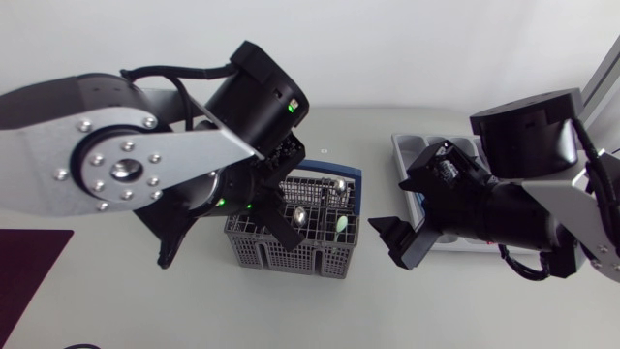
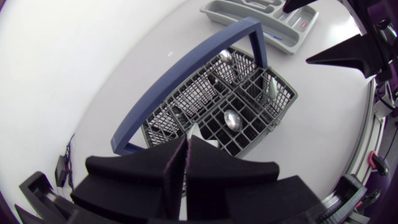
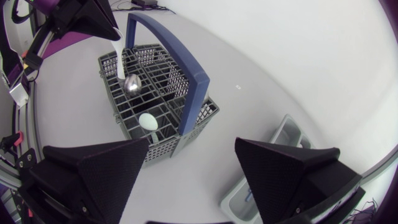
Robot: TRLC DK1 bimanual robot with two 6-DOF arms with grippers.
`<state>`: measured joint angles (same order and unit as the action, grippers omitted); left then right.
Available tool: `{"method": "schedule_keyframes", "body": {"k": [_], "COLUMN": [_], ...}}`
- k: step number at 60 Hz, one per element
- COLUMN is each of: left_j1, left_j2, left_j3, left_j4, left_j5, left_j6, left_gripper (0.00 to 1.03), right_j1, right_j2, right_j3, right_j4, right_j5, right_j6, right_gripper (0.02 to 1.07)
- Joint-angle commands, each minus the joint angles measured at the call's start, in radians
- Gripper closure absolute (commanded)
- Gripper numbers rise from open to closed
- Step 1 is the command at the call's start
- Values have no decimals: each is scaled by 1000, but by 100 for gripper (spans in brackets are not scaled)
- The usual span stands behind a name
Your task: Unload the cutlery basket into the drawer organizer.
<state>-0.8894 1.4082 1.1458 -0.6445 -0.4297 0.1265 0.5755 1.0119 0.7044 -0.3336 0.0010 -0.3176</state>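
Observation:
The grey cutlery basket [image 1: 291, 260] with its blue handle [image 1: 334, 174] stands mid-table. In it are a silver spoon [image 2: 232, 119], a second silver spoon [image 2: 225, 57] and a pale green spoon [image 2: 272, 87], bowls up. My left gripper [image 1: 283, 225] reaches into the basket's left side and is shut on the upper end of a white utensil [image 3: 119, 59], which still stands in its cell. My right gripper [image 1: 393, 242] hangs open and holds nothing, right of the basket, between it and the grey drawer organizer [image 1: 412, 145].
My right arm covers most of the organizer. A dark purple mat [image 1: 29, 262] lies at the table's left edge. Bare tabletop lies in front of the basket.

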Motion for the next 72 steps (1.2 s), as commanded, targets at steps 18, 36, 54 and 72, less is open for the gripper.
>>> {"method": "schedule_keyframes", "body": {"k": [18, 36, 54, 72], "left_j1": [-80, -62, 0, -49], "left_j2": [-109, -97, -117, -115], "left_j3": [-41, -97, -97, -93], "left_j4": [23, 109, 112, 85], "left_j5": [-84, -141, -72, -66], "left_j6": [-1, -7, -90, -88], "left_gripper": [92, 91, 82, 85], "right_j1": [12, 24, 24, 24], "right_j2": [-19, -24, -21, -21], "right_j3": [-29, -42, -43, -45], "right_j4": [5, 13, 15, 13], "right_j5": [1, 7, 7, 5], "right_j6": [23, 29, 28, 25], "right_gripper": [7, 7, 7, 7]}}
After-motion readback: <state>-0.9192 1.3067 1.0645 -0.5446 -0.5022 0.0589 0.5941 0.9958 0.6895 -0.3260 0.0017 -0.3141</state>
